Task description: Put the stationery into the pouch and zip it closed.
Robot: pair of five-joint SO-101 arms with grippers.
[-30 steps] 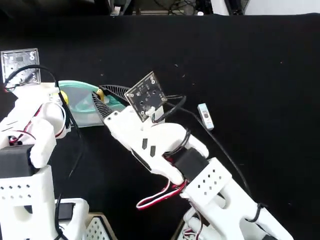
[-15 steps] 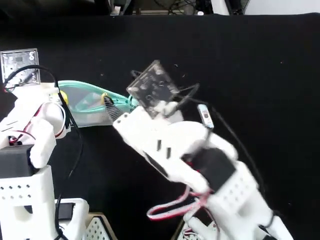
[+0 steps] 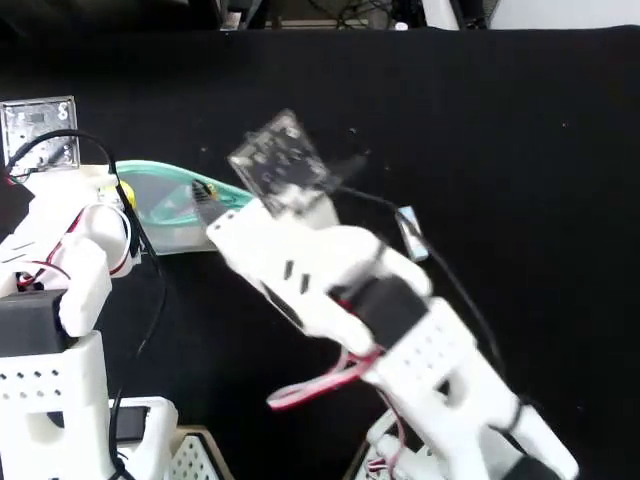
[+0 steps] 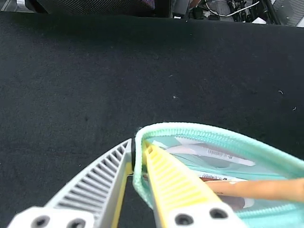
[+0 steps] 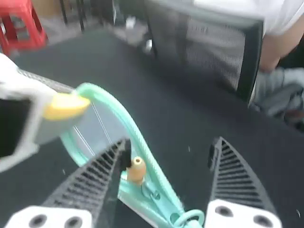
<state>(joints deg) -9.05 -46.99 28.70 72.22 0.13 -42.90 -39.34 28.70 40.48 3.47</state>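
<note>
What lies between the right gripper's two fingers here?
In the right wrist view, the mint rim of the pouch runs between the fingers of the open right gripper, with a tan pencil end close beside one finger; otherwise bare black table.

My right claw point(image 5: 173, 142) stands wide, and the pouch point(image 5: 142, 137) rim runs up through the gap, close against one finger. The rest of the gap, towards the other finger, is free. A tan pencil end point(image 5: 137, 168) sticks up just beside that near finger. Ahead along the rim, my left claw point(image 4: 137, 145) is clamped on the pouch's end and bars the way. Past the rim, bare black table point(image 5: 190, 114) gives room to pass. Beside my right arm lies a small white and blue item point(image 3: 408, 232).
</note>
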